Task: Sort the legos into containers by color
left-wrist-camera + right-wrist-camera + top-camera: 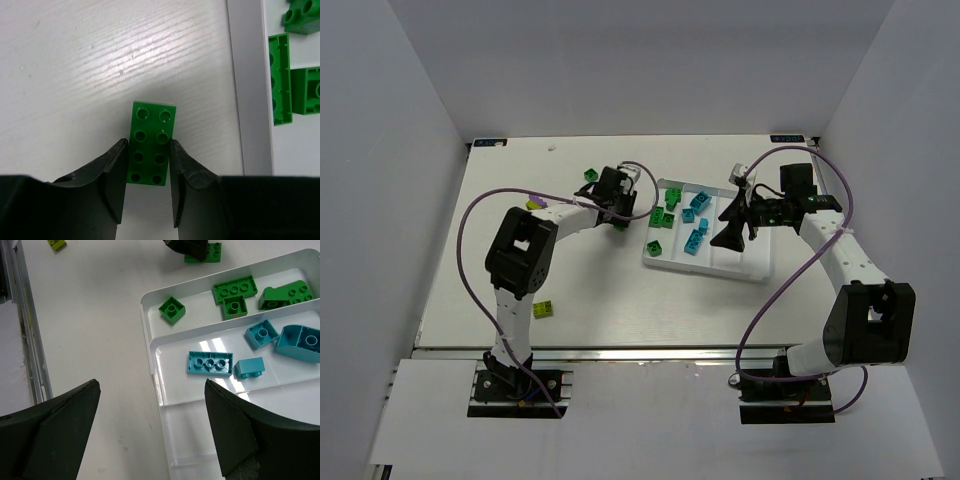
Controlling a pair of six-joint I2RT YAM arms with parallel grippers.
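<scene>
Pick step: left gripper (149, 150) clamped on a green brick (152, 122) lying beside the tray (250, 90).

Its jaws stand against both long sides of the brick, studs up, flat on the table (75, 60), far end sticking out ahead of the fingertips. Just to that gripper's right is the tray rim, and past it the green compartment (300, 130), already holding green bricks (280, 80). Next move, as I judge it: open and leave the brick on the table beside the tray. A grip must hold square or the brick may twist. Right gripper (150, 385) hangs spread wide and empty above the tray's edge, with cyan bricks (210, 363) ahead of it. A lime brick (544, 309) lies well behind the left gripper. Surface is pale wood-grain; plain white walls (400, 150) enclose it.
</scene>
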